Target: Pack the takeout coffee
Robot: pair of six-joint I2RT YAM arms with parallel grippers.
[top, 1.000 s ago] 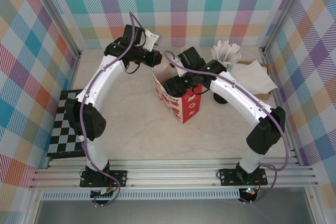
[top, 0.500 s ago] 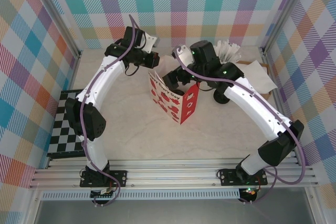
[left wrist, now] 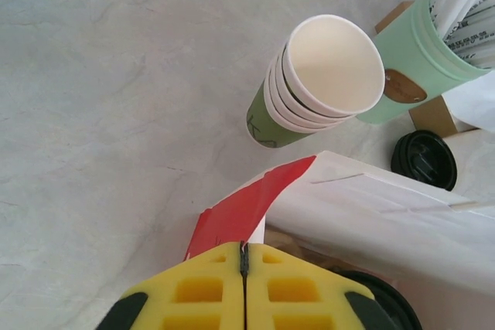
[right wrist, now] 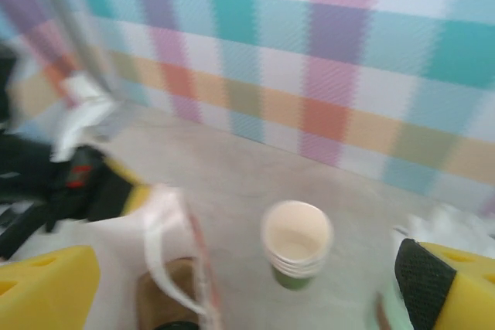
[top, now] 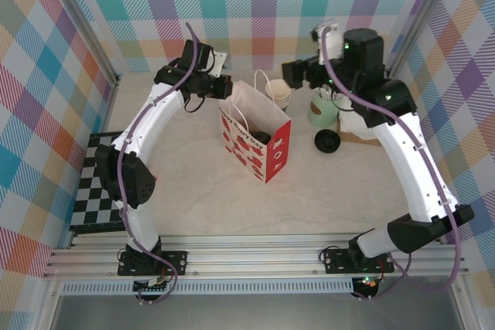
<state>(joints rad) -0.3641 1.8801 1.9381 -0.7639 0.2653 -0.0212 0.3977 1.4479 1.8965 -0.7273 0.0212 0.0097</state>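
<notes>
A: Coffee?

B: Down inside the bag, which stands upright on the tabletop. The top view gives just a dark round patch, taken to be the coffee lid. The cup wall is hidden by the paper.

A: Left fingers?

B: The left fingers are pressed together at the bag's rim, far-left corner. The red side panel runs right up into the seam, so paper looks pinched there.

A: Right?

B: The right fingers are spread wide with nothing between them. They are raised behind the bag, above the cup stack.

A: Around the bag?

B: The cup stack is just behind it and a mint pot stands right of that. A loose lid lies on the tabletop right of the bag.

A: Handling, if the coffee needs shifting?

B: This is a judgement. The thin paper wall would dent under a hard squeeze. The lid is probably press-fit and smooth, so it could pop or slip. Whether the cup is full can't be told, so it should be treated as sloshing and kept upright. The best hold is across the upper wall just under the lid rim, which is the stiffest band. From above, inside the bag, that means a straight drop past the handles. The bag itself is light and floppy and needs its rim held.
</notes>
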